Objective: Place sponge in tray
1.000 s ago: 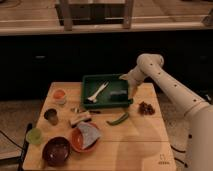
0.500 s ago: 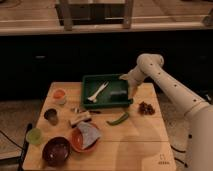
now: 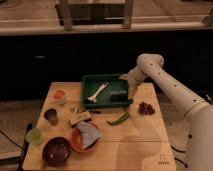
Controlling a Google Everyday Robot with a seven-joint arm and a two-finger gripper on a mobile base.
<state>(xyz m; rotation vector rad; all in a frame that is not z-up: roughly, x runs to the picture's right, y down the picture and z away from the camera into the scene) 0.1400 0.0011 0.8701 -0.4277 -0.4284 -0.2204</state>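
The wooden surface [image 3: 135, 145] carries everything, and the green tray [image 3: 107, 92] at its far edge serves as the landmark for the rest. The white arm [image 3: 167, 90] reaches in from the right of the tray, bending down so that the claw [image 3: 131, 86] sits at the tray's right end, just over its rim; the claw is wide open and holding nothing. Inside the tray, toward its left, lies a long white utensil [image 3: 97, 92], and toward its right, close beside the claw, lies a small dark object [image 3: 118, 93] that may be the sponge, though it cannot be made out for certain. In front of the tray and to its left stand a dark bowl [image 3: 56, 150] and an orange plate [image 3: 85, 138] with a grey-blue cloth [image 3: 89, 133] on it. Left of the tray is an orange-topped cup [image 3: 59, 94], with a dark cup [image 3: 51, 116] and a green cup [image 3: 34, 135] farther forward. Just in front of the tray lies a green pepper [image 3: 118, 119], and to the tray's right front a cluster of dark red bits [image 3: 145, 107].
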